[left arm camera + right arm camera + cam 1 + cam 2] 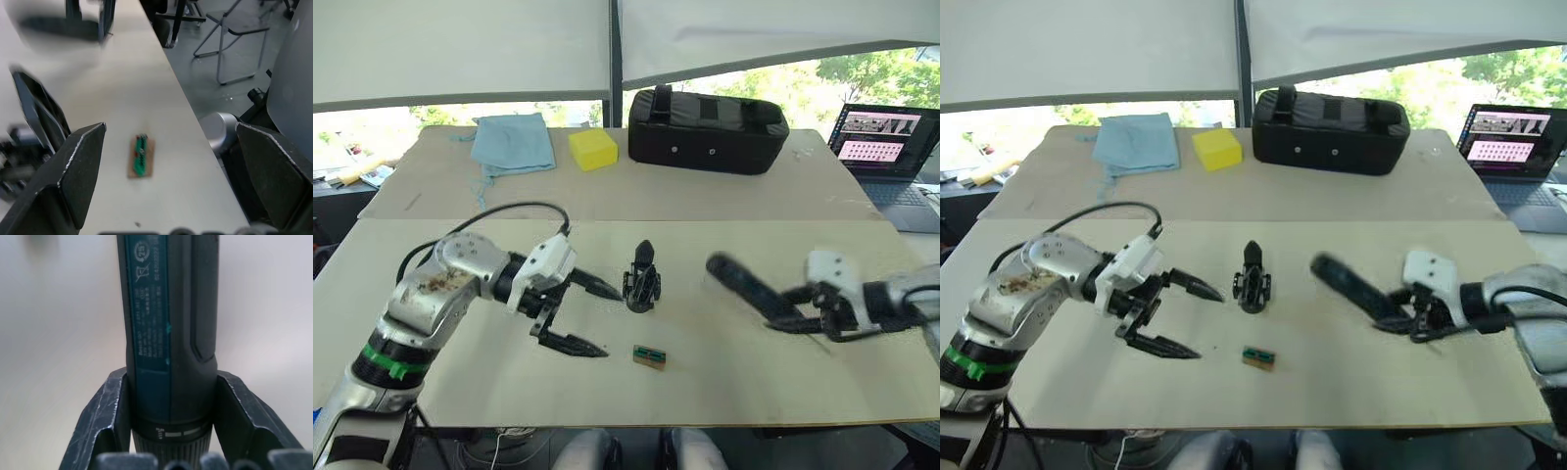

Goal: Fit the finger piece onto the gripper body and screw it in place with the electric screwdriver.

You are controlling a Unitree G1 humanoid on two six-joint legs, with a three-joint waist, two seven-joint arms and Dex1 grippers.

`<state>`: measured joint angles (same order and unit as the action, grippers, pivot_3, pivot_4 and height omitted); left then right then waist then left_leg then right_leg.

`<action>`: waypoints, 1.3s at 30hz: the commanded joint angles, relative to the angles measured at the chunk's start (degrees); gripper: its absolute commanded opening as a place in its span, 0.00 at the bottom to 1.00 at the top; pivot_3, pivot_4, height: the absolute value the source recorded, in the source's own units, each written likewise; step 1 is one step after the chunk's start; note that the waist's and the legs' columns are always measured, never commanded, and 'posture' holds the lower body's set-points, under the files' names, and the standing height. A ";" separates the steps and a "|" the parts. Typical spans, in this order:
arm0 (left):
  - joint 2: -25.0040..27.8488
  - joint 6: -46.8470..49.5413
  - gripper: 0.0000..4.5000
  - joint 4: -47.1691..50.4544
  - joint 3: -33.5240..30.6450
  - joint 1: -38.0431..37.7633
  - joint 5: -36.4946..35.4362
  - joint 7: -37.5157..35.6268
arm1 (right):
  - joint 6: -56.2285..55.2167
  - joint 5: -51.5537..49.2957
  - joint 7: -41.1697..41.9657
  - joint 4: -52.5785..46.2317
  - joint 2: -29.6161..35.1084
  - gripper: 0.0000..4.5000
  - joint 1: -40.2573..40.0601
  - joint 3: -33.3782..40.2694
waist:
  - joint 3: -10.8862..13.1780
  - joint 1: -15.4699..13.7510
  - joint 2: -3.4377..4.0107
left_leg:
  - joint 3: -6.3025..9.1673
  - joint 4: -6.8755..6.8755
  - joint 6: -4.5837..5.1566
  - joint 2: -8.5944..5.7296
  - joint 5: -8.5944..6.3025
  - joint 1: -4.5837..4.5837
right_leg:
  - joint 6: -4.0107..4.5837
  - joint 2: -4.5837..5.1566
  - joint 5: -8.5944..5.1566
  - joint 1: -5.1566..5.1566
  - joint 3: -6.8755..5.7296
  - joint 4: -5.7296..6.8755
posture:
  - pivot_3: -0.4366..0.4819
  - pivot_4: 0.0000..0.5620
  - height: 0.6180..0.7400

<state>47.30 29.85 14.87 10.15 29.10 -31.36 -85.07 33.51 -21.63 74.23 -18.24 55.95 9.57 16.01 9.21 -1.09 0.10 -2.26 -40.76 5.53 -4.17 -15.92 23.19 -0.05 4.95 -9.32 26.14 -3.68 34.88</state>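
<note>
The gripper body (642,279) stands upright mid-table, a chunky black mechanism with a pointed fin on top. I cannot make out the finger piece as a separate part. My left gripper (607,321) is open just left of the body, one fingertip almost at its base, with nothing between its fingers. In the left wrist view the body's black fin (36,115) shows beside the open fingers (80,166). My right gripper (803,308) is shut on the electric screwdriver (744,284), a dark barrel pointing left toward the body. The right wrist view shows that barrel (168,333) clamped between both fingers.
A small green-brown block (649,356) lies near the table's front edge (636,424), below the body. At the back stand a black padded case (705,127), a yellow block (593,149) and a blue cloth (514,142). A laptop (886,147) sits far right.
</note>
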 commanded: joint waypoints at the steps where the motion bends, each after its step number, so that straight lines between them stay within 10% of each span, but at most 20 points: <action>1: -0.22 -7.95 1.00 2.01 -0.92 -3.89 2.99 0.47 | 5.94 -13.32 -7.23 -17.68 -6.41 0.43 -6.15 10.87 | -0.01 -0.55 -0.03 | 0.00 -0.01 -0.09 0.02 -0.03 -0.02 | 0.02 -0.01 -0.01 0.00 0.00 0.01 | 0.48 0.27 0.99; 12: -6.95 -25.29 1.00 -8.58 2.83 -8.29 10.27 -0.01 | 2.26 -22.43 -28.95 -31.63 -26.78 0.43 -7.82 -4.85 | -0.03 -1.46 -0.08 | 0.00 -0.06 0.05 0.01 -0.21 -0.26 | 0.06 0.06 0.01 -0.06 0.06 0.01 | 0.48 0.27 0.99; 39: -19.51 -33.30 1.00 -26.11 7.36 -4.96 16.98 2.14 | -6.34 -21.30 -34.51 -28.98 -27.16 0.43 -7.81 -12.18 | -0.06 -1.10 -0.17 | -0.02 -0.10 0.71 -0.04 0.04 -0.18 | 0.05 0.02 0.02 -0.06 0.10 0.12 | 0.48 0.27 0.99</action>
<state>27.87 -3.48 -11.95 17.31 23.61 -14.49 -83.19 28.41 -41.78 40.28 -45.47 28.67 0.45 2.93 9.15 -2.19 -0.07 -2.28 -40.86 6.26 -4.22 -15.88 23.01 0.00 4.97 -9.30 26.09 -3.58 34.99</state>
